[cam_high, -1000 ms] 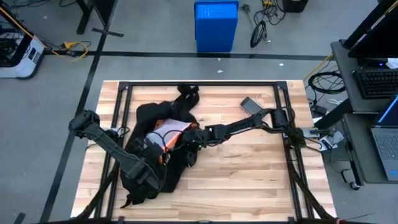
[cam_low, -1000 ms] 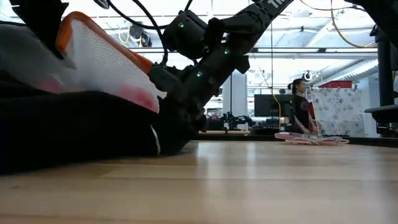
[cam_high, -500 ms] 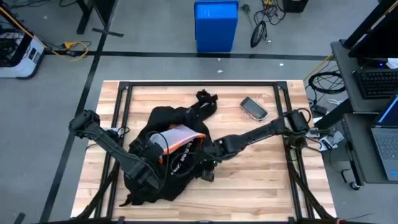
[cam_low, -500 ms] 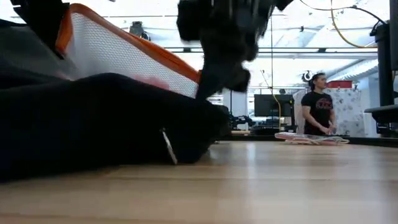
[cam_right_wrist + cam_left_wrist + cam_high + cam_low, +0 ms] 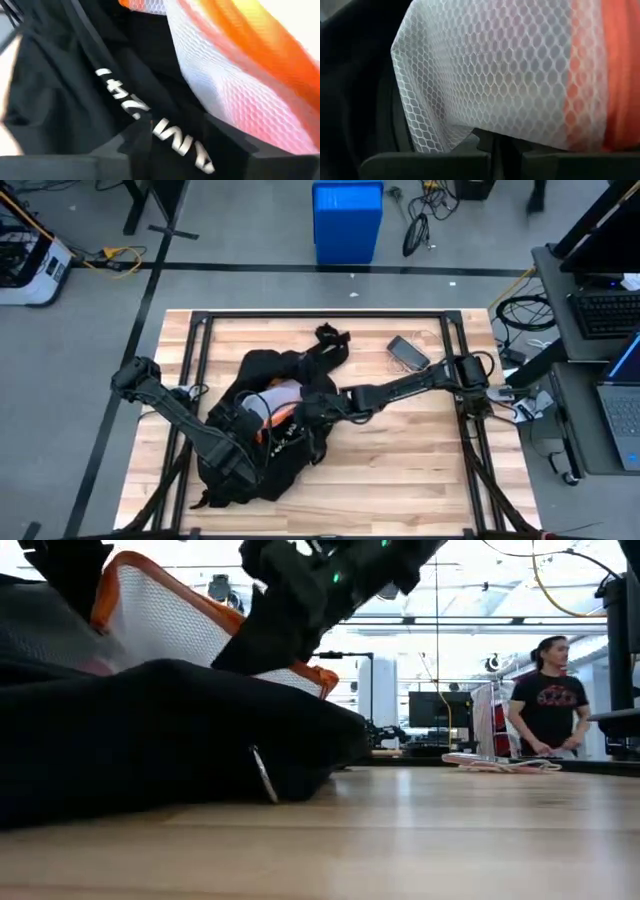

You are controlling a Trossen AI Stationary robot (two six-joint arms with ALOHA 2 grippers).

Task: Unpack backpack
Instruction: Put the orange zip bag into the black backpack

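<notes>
The black backpack point(image 5: 260, 455) lies flat on the table's left half, its white lettering point(image 5: 165, 130) showing in the right wrist view. A white mesh pouch with orange trim point(image 5: 283, 394) sticks up out of its opening point(image 5: 170, 620). My left gripper point(image 5: 505, 147) is inside the opening, shut on the pouch. My right gripper point(image 5: 310, 408) hovers open just above the lettered fabric beside the pouch, one finger on each side of the lettering point(image 5: 175, 145). My left gripper pinches the mesh pouch's lower edge point(image 5: 470, 135) between its two fingers, on the white mesh beside the orange trim. The pouch rises tilted out of the backpack. The backpack hides how far in the mesh reaches.
A dark phone-like device point(image 5: 407, 352) lies at the table's far right. The backpack's strap point(image 5: 330, 340) trails toward the far edge. A black metal frame point(image 5: 320, 316) borders the table. Bare wood lies right of the backpack. A person point(image 5: 545, 690) stands in the room behind.
My right gripper swung toward the near right edge, and the backpack's right side and far strap slid right with it. The gripper then rose and came back toward the pouch, while the backpack stayed spread. The pouch stands farther out of the opening.
</notes>
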